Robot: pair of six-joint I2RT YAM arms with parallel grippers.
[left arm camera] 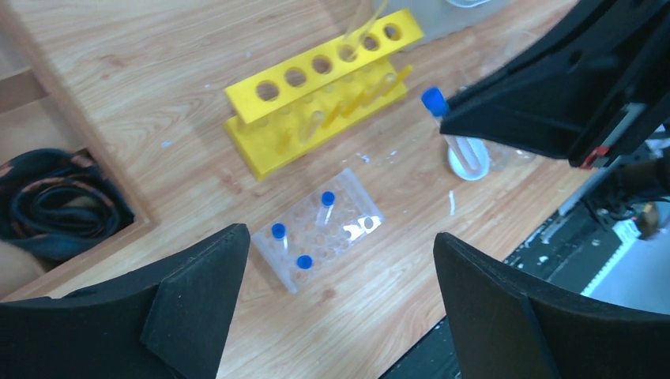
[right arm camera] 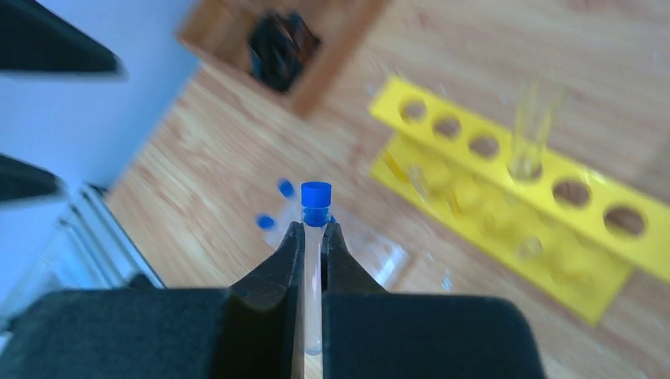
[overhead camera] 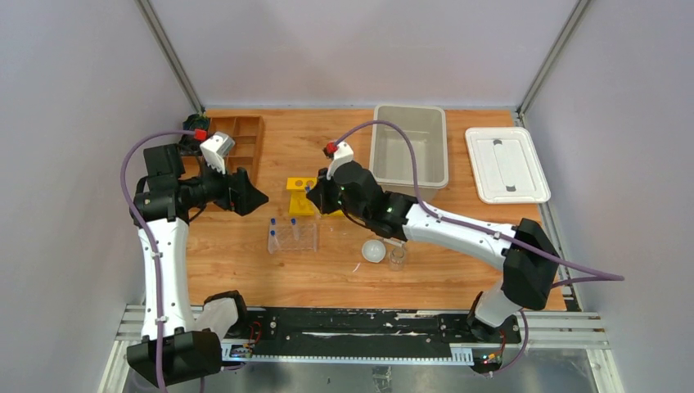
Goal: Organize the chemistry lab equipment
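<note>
The clear plastic rack stands on the table with three blue-capped tubes upright in it. It also shows in the left wrist view. My right gripper is shut on another thin clear blue-capped tube and holds it in the air above and behind the rack, near the yellow rack. My left gripper is open and empty, hovering left of the clear rack. A white round bowl and a small glass beaker sit right of the rack. A small white sliver lies by the bowl.
A yellow holed rack with one clear tube stands behind the clear rack. The brown wooden tray is at the back left, a grey bin at the back middle and its white lid at the back right.
</note>
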